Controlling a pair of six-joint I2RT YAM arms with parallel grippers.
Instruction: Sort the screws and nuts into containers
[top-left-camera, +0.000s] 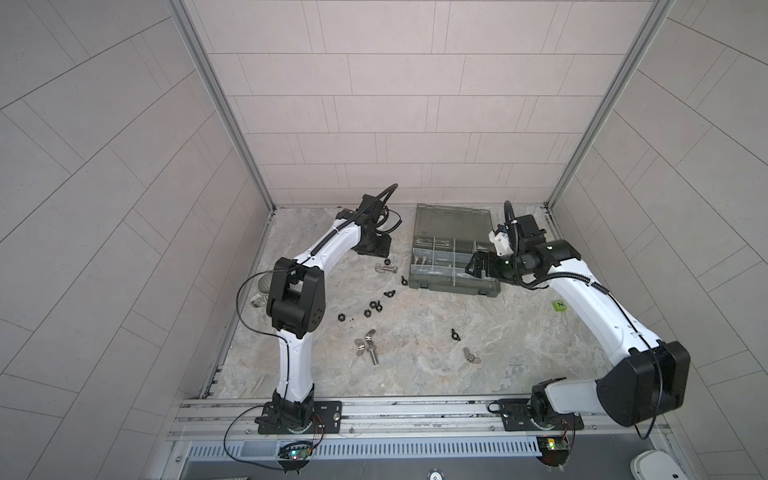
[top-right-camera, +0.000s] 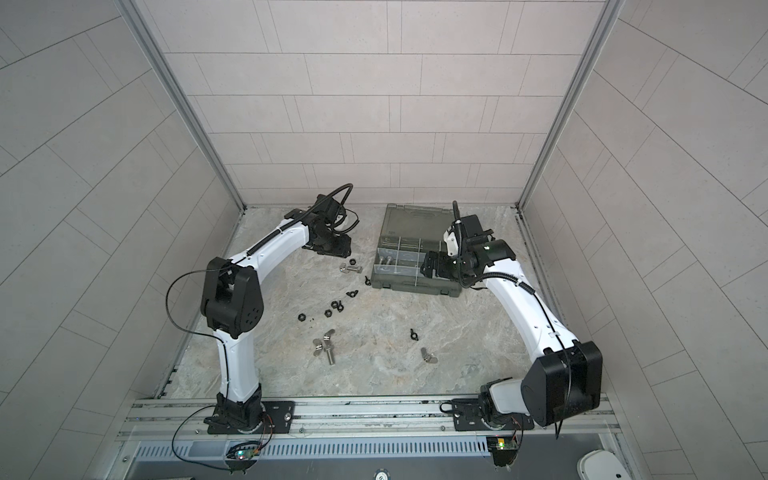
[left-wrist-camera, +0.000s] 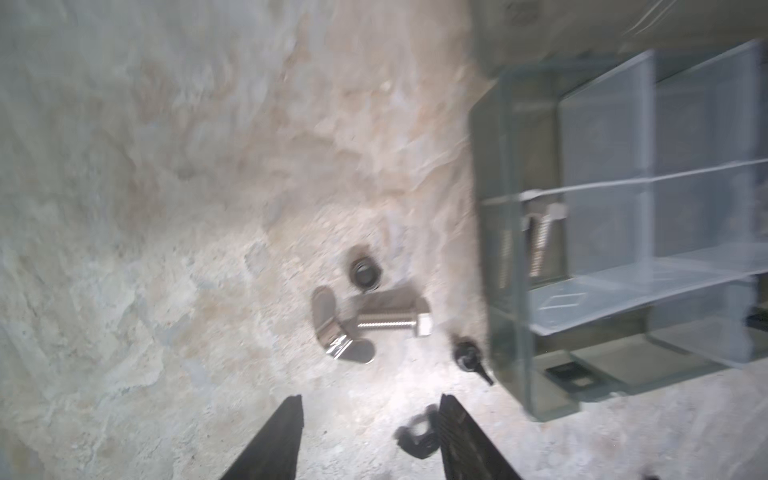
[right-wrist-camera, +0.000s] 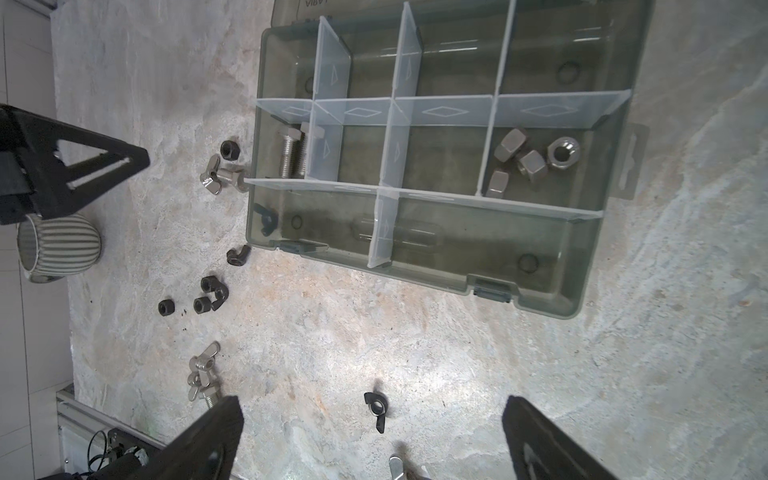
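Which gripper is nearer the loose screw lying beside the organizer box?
Left. The left gripper hangs close beside the screw; the right gripper hovers over the organizer box, at its opposite end from the screw.

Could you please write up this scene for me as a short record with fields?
Box: grey box, lid open, clear dividers
Sorted bolts: two bolts in one compartment
Sorted nuts: four silver nuts in another compartment
Loose on table: black nuts, silver wing nuts, loose bolt
Left gripper: open, nothing between the fingers
Right gripper: open, empty, by the box
Other: ribbed mug
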